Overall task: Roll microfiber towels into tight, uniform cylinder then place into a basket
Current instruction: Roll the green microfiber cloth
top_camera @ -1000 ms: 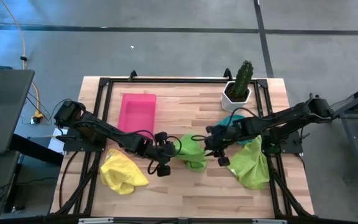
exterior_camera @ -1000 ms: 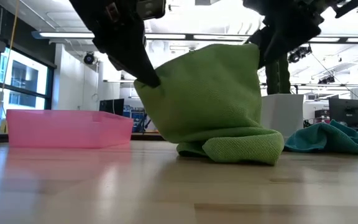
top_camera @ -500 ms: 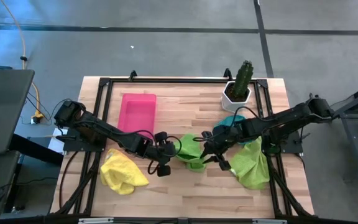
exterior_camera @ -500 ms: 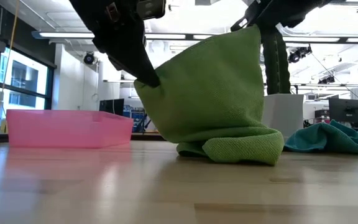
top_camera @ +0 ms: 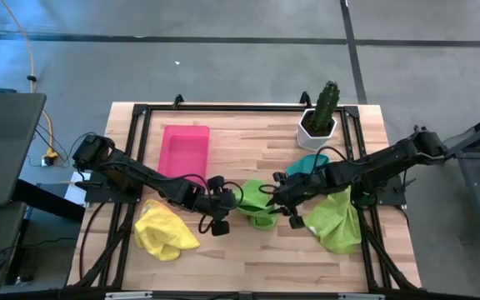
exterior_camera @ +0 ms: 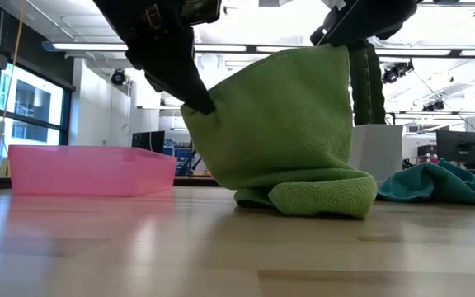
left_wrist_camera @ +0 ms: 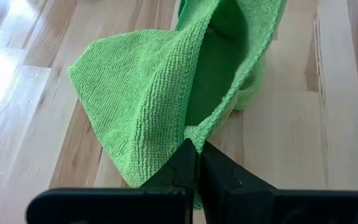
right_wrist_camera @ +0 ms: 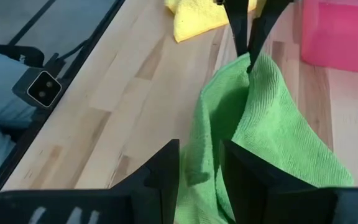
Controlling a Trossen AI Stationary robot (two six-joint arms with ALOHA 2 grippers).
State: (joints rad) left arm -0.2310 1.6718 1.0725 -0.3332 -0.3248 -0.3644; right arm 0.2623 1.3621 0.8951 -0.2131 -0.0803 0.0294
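Main risk: the green towel [exterior_camera: 283, 132] is hanging between the two grippers, with its lower edge bunched on the table [top_camera: 248, 250]. If either corner slips, the cloth drops in a heap and nothing flat is left to roll. The right gripper's [right_wrist_camera: 199, 163] hold looks like the weaker one: in the right wrist view its fingers stand partly apart with cloth edge between them, so I'd judge the cloth to be only loosely between them. Pulling the arms further apart could also tear a corner free.

Left gripper [left_wrist_camera: 197, 167]: fingers fully closed on a towel corner, cloth spreading away from the tips in the left wrist view.

Towel sits centre of the high view, between the two grippers. In the low view, it's lifted at both top corners, left corner lower.

Pink basket [top_camera: 185, 150] is upper left of the towel, well apart. Yellow towel [top_camera: 163, 231] lower left, big green towel [top_camera: 337, 218] lower right, teal towel [top_camera: 308, 162] by the cactus pot [top_camera: 317, 126].
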